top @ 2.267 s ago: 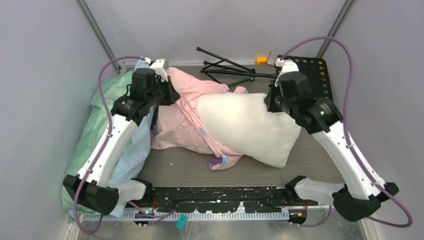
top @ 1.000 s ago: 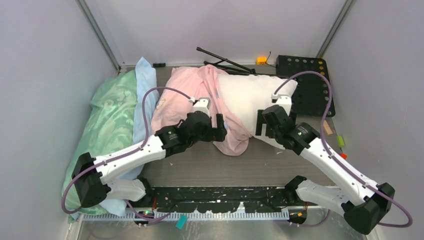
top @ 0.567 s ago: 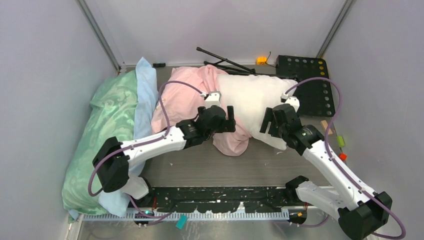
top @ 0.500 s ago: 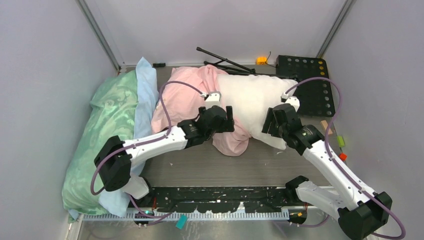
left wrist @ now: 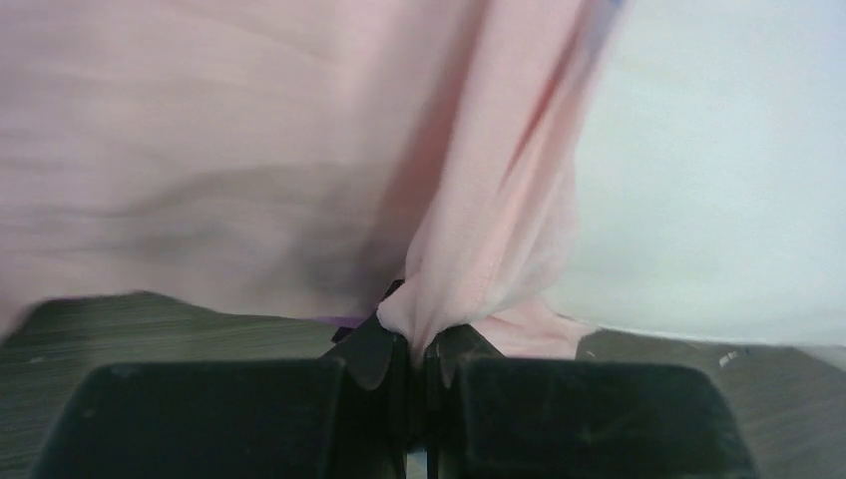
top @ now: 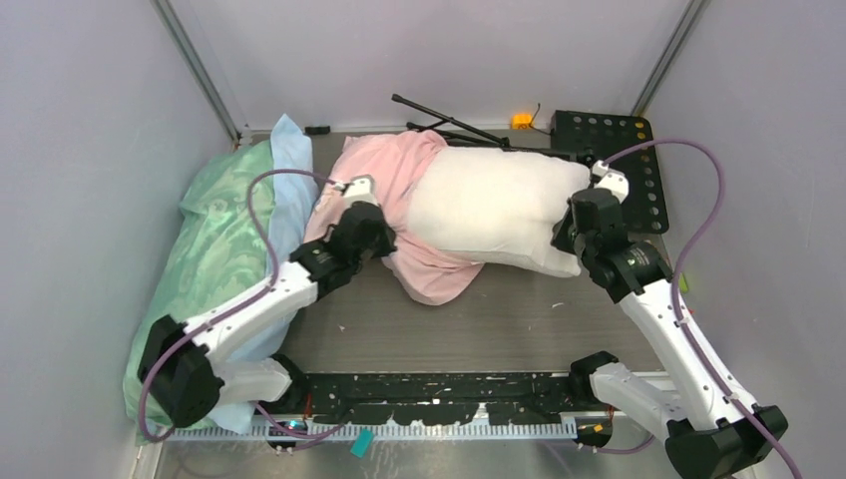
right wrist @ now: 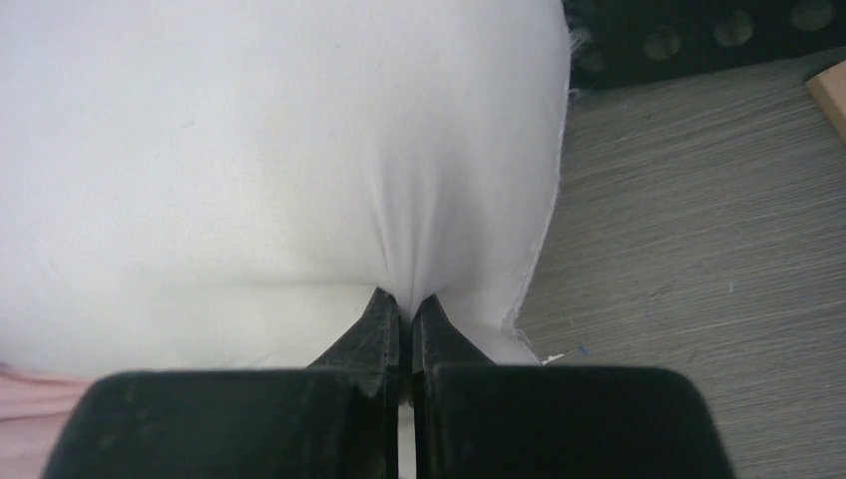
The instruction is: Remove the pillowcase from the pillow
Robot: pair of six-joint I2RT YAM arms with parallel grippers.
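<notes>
Here, the left gripper (left wrist: 413,341) pinches a fold of the pink pillowcase (top: 384,175) left of centre in the top view. The right gripper (right wrist: 406,307) is clamped on the white pillow (top: 484,205) at its right end.

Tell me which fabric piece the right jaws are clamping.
The plain white pillow, at its right end. The jaws of the left gripper hold the pink pillowcase; green bedding lies ungripped.

The left gripper (top: 382,242) closed on a fold of the pillowcase (top: 394,175) and pulled leftward. The right gripper (top: 561,235) closed on the pillow (top: 484,205) and shifted rightward. Between them more white pillow came bare, and the pink cloth bunched beside the left gripper.
</notes>
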